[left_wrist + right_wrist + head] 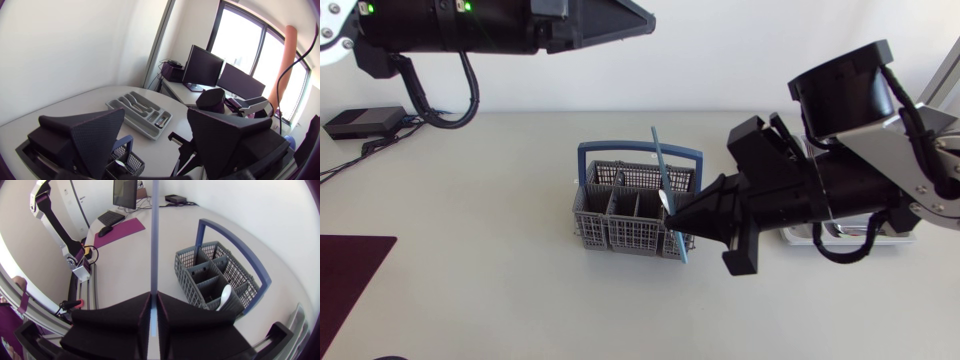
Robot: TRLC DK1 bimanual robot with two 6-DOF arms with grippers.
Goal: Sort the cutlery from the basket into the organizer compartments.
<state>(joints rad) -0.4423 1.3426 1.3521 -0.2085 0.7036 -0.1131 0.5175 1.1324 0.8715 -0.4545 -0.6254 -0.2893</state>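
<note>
Blue cutlery handle (154,235) in pincer (154,299)

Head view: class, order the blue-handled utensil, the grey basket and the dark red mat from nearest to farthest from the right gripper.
1. The blue-handled utensil, clamped in the right gripper.
2. The grey basket, just beside it, mid-view.
3. The dark red mat, far off at the view's lower left.

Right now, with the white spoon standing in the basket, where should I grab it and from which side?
Take the white spoon by its bowl end, the only part showing above the basket walls, coming straight down beside the blue handle. The right end effector is shut on the light-blue utensil; the open left end effector seems free.
</note>
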